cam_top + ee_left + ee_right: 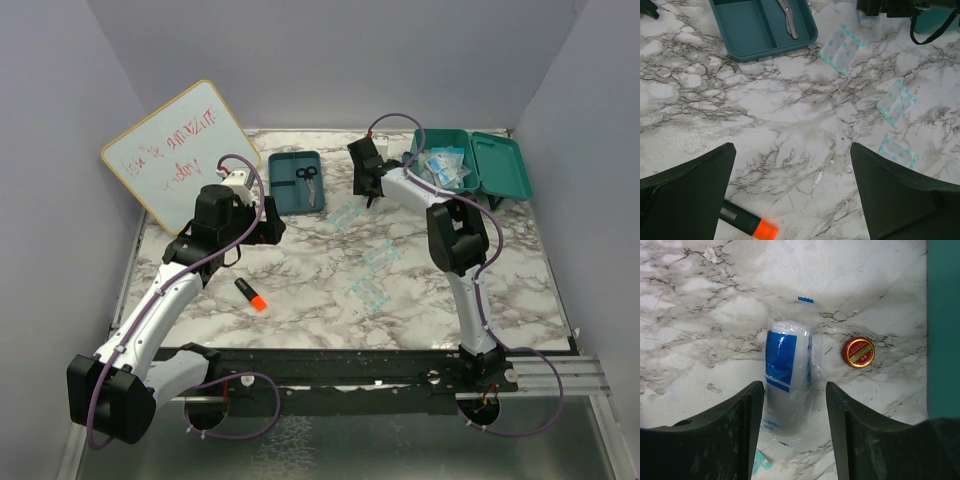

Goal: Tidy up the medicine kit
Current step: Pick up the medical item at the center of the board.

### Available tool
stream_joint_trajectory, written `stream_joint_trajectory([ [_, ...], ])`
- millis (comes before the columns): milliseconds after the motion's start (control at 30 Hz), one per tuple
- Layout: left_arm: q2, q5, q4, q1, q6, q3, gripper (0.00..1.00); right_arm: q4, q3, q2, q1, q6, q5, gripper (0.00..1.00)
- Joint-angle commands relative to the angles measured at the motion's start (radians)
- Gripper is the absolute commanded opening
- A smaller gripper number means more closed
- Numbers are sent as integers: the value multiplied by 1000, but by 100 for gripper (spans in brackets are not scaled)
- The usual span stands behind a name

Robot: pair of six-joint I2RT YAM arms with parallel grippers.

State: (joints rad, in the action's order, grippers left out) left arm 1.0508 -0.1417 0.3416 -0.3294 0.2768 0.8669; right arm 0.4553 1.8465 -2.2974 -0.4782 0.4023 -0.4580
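**Inspector:** Where the right gripper (795, 390) stands, what lies between its fingers?

**Examiner:** A wrapped bandage roll (787, 365), white with a blue label, flat on the marble table (700, 305). Its long axis runs straight away from the wrist, along the gap, so the fingers would close across its short width. The jaws are part-way open, one finger on each side of the near end. I see no squeeze in the wrapper and judge nothing held.

**Inspector:** And the medicine kit (500, 165)?

**Examiner:** At the far right of the table, lid thrown back, packets already inside. From these fingers it lies to the right, close by, with a small red tin (858, 352) between roll and box wall.

**Inspector:** Which arm is nearer?

**Examiner:** The right, plainly. The left gripper (792, 150) hangs wide open and empty over bare marble, well apart from the kit. In my judgement the move needs a lift, then a short carry rightward.
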Motion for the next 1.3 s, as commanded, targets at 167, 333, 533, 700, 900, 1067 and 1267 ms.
stream_joint_trajectory([
  [167, -19, 26, 5, -3, 16, -19, 99, 14, 30, -21, 1, -16, 32, 41],
  [333, -16, 30, 5, -3, 19, -19, 98, -52, -34, 76, 1, -84, 88, 28],
  [533, -13, 32, 4, -3, 16, -20, 98, -78, -90, 194, -1, -156, 199, 27],
  [700, -9, 32, 3, -3, 8, -23, 98, -62, -135, 297, -1, -202, 219, 27],
  [900, -1, 25, 4, -3, 1, -23, 98, -7, -139, 416, 5, -313, 183, 27],
  [1067, 2, 24, 4, -3, 0, -25, 98, -13, -168, 497, 69, -347, 182, 27],
  [1267, -1, 22, 2, -3, -2, -24, 98, -27, -229, 538, 196, -363, 206, 27],
])
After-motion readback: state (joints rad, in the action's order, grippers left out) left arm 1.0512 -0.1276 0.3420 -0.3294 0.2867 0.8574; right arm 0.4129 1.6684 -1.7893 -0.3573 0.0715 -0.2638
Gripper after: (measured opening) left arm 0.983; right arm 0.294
